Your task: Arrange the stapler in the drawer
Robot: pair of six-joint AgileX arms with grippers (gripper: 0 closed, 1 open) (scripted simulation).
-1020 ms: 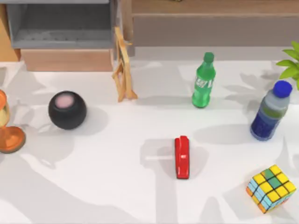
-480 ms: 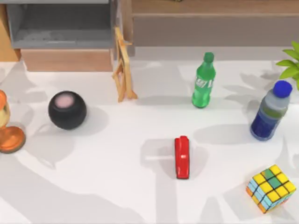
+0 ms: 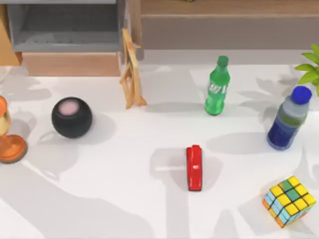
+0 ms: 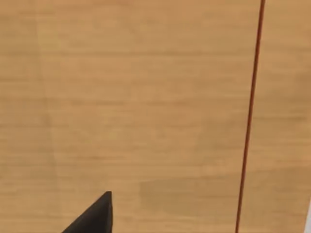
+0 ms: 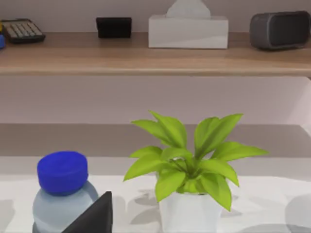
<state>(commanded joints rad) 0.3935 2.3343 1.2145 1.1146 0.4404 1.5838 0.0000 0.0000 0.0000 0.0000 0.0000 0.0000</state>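
Drawer (image 3: 70, 63) stands open; stapler (image 3: 194, 168) lies on table (image 3: 124, 164).

The drawer (image 3: 65, 45) sits at the table's (image 3: 124, 199) far left corner, pulled open, its front panel facing the near edge; just right of it a small wooden stand (image 3: 131, 74) leans upright; the shelf (image 3: 229, 22) runs along the far edge to the right corner; the ball (image 3: 72, 117) lies before the drawer, near the left edge, with the hourglass (image 3: 7, 132) at that edge beside it; the stapler (image 3: 194, 168) lies in the middle, lengthwise toward the far edge, with the soda bottle (image 3: 217, 87) behind it; the water bottle (image 3: 288, 118) stands near the right edge, the plant (image 3: 310, 67) behind it, the puzzle cube (image 3: 289, 200) before it near the near right corner.
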